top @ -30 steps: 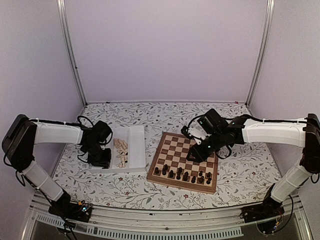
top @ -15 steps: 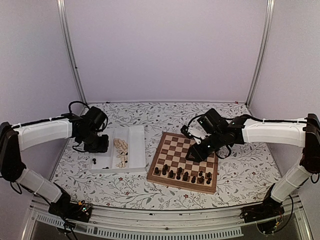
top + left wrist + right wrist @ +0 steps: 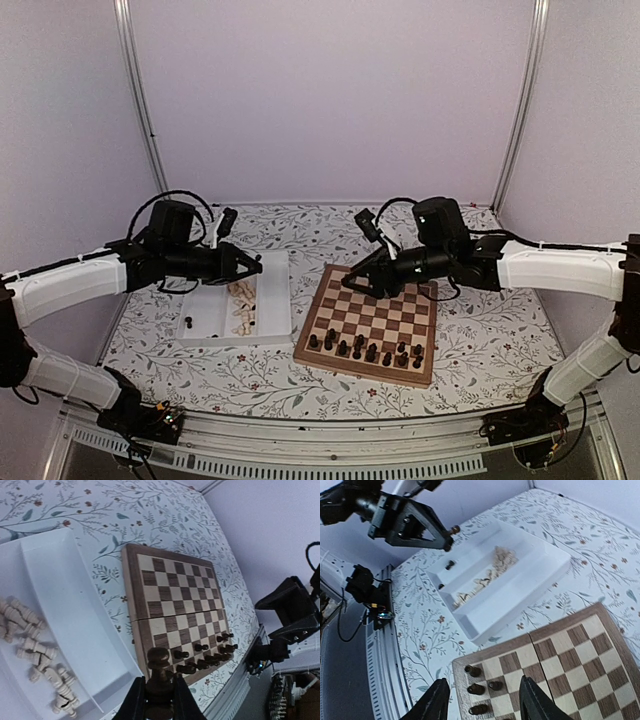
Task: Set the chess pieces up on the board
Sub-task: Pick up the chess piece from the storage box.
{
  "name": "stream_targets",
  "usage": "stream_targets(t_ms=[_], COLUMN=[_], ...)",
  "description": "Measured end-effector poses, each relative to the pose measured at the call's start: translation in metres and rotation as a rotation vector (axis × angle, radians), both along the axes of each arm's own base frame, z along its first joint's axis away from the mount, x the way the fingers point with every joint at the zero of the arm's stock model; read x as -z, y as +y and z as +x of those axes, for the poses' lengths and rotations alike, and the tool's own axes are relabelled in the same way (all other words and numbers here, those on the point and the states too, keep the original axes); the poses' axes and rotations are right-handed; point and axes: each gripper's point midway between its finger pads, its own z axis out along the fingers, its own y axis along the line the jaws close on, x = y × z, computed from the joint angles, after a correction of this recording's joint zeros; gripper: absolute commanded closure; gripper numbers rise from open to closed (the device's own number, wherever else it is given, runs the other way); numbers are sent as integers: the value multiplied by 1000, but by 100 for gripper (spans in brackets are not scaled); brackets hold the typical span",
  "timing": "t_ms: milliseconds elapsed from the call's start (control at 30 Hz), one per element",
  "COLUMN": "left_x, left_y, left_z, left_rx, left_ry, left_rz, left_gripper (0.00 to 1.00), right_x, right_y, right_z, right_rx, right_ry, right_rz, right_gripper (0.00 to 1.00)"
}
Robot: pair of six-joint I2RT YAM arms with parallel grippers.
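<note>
My left gripper (image 3: 254, 268) hovers over the white tray (image 3: 275, 300), shut on a dark chess piece (image 3: 160, 667) that stands upright between its fingers (image 3: 136, 700). The board (image 3: 372, 310) lies to its right, with several dark chess pieces (image 3: 365, 350) on its two near rows. My right gripper (image 3: 358, 283) hangs above the board's far left part, open and holding nothing. In the right wrist view the right gripper (image 3: 481, 692) looks down on dark pieces (image 3: 476, 680) at the board's corner. Pale chess pieces (image 3: 240, 305) lie heaped in the tray.
A dark piece (image 3: 188, 322) lies in the tray's left compartment; the right wrist view shows two there (image 3: 450, 564). The tray sits just left of the board on the flowered tablecloth (image 3: 480, 340). Purple walls close in the back and sides.
My left gripper rose out of the tray's left compartment and swung right with the dark piece in it. My right gripper lifted off the board, moved back and left, and opened wider.
</note>
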Motion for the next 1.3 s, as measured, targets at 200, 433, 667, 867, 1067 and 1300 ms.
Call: stream_targets(t_ms=[200, 433, 667, 867, 1067, 1300], left_x=[-42, -66, -67, -60, -57, -55], left_y=[-51, -86, -102, -104, -108, -115], left_z=[-20, -49, -71, -78, -85, -99], left_rx=[230, 411, 523, 577, 625, 684], left_ry=[-66, -68, -83, -117, -133, -136], left_rz=[-247, -393, -402, -360, -343, -333], left_gripper=[87, 88, 88, 88, 87, 87], right_x=[-22, -45, -64, -73, -65, -58], right_y=[26, 42, 48, 52, 58, 64], right_z=[-18, -34, -34, -47, -54, -56], right_rx=[-169, -257, -271, -359, -418, -441], right_ry=[-64, -227, -271, -186, -91, -27], right_rz=[176, 261, 306, 367, 379, 382], right_gripper=[49, 49, 50, 50, 51, 59])
